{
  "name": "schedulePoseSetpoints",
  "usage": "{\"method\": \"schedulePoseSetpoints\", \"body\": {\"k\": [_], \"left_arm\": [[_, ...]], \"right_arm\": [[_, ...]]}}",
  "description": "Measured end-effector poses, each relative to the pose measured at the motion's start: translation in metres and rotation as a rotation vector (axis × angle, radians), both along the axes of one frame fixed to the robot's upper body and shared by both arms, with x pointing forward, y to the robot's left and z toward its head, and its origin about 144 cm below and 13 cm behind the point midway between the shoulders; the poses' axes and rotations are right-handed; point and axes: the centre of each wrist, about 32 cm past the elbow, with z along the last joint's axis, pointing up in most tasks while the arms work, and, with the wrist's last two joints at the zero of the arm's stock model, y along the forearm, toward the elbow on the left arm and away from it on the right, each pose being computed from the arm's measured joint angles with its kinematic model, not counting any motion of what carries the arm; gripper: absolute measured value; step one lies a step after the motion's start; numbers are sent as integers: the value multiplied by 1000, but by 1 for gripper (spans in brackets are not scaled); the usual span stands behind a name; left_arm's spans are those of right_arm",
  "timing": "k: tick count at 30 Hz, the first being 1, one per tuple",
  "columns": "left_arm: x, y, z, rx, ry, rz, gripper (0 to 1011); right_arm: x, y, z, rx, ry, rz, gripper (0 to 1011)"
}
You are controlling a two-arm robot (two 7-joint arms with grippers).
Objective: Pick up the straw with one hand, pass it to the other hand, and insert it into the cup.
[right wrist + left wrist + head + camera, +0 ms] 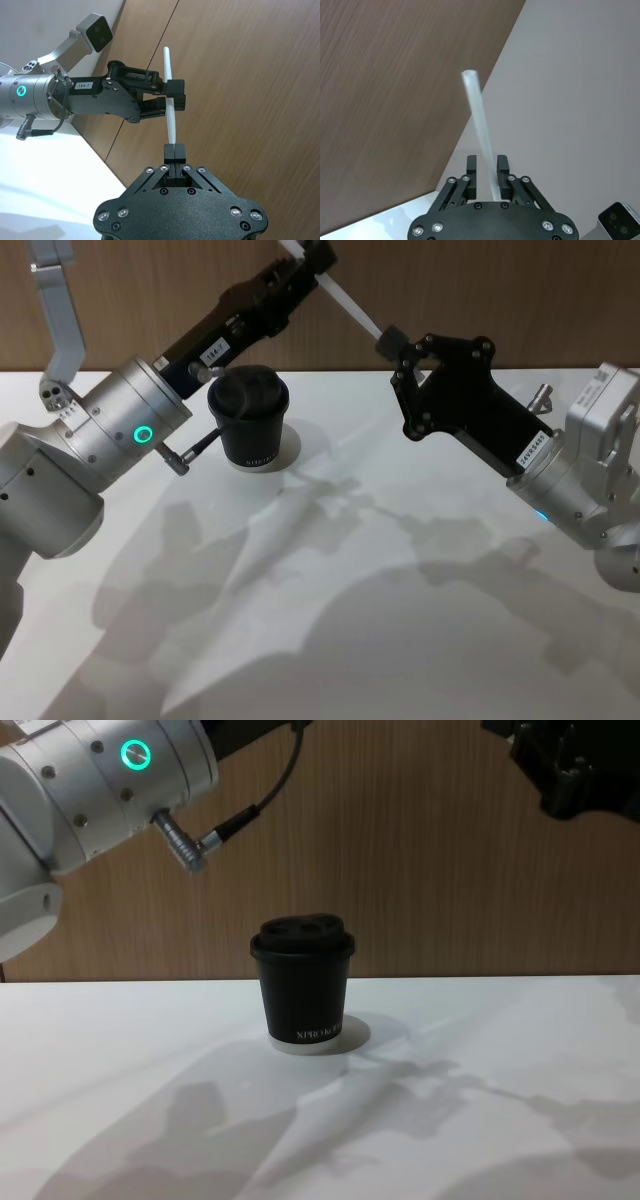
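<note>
Right gripper (388, 340) clenched on the lower end of straw (352, 307), held tilted in the air above and just right of cup (250, 415). Left gripper (318, 258) jaws sit around the straw's upper part, one finger touching it and a gap at the other, so not clamped. Cup is upright on bench (420, 620), slightly left of centre.
</note>
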Motion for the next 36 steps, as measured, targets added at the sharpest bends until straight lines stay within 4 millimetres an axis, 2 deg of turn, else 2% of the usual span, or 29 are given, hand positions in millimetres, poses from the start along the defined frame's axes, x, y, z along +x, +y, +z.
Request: {"method": "schedulePoseSetpoints", "body": {"k": [1,2,7,14,18,26,29,32,35,36], "left_arm": [[0,0,0,0,0,0,256],[0,0,0,-1,0,-1,194],[0,-1,0,-3,0,-3,92],[0,-1,0,-4,0,-4,35],[1,-1,0,-4,0,-3,18],[1,-1,0,-5,1,-4,14],[1,-1,0,-5,1,-4,14],[1,-1,0,-3,0,-2,14],[0,1,0,10,-6,9,14],[0,1,0,15,-8,13,14]], "right_arm": [[0,0,0,0,0,0,2],[0,0,0,0,0,0,3],[0,0,0,0,0,0,3],[0,0,0,0,0,0,8],[0,0,0,0,0,0,86],[0,0,0,0,0,0,349],[0,0,0,0,0,0,406],[0,0,0,0,0,0,549],[0,0,0,0,0,0,606],[0,0,0,0,0,0,662]]}}
